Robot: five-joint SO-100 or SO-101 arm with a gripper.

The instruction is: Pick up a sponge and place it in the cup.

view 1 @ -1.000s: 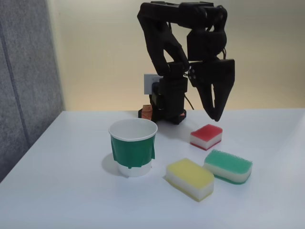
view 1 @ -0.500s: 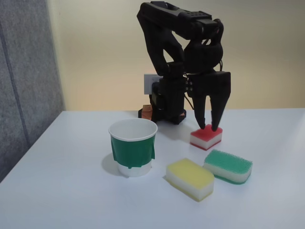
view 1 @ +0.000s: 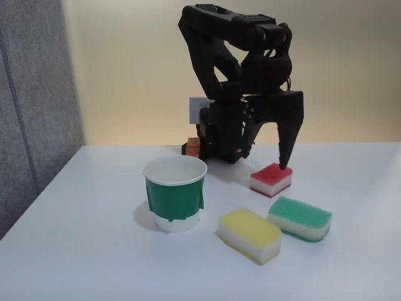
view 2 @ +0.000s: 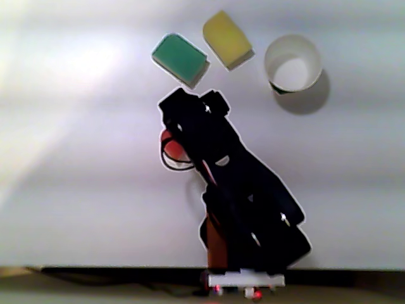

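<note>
The red-and-white sponge point(view 1: 271, 179) lies flat on the white table, right of the cup point(view 1: 175, 193) in the fixed view. My black gripper point(view 1: 266, 162) hangs just over the sponge's far edge and is wide open. Its right fingertip point(view 1: 285, 164) touches or nearly touches the sponge's red top, and the left finger angles back toward the arm's base. Nothing is between the fingers. In the other view the arm covers most of the sponge point(view 2: 171, 149), leaving a red sliver at its left. The cup point(view 2: 292, 63) stands upright and looks empty.
A yellow-and-white sponge point(view 1: 249, 234) and a green-and-white sponge point(view 1: 301, 217) lie in front of the red one; both sit near the top in the other view, green sponge point(view 2: 180, 58) and yellow sponge point(view 2: 226, 38). A grey panel point(view 1: 34, 94) stands at the left.
The gripper came down from above the table to the red sponge, and its jaws have spread from nearly closed to wide apart. The sponge and cup have not moved.
</note>
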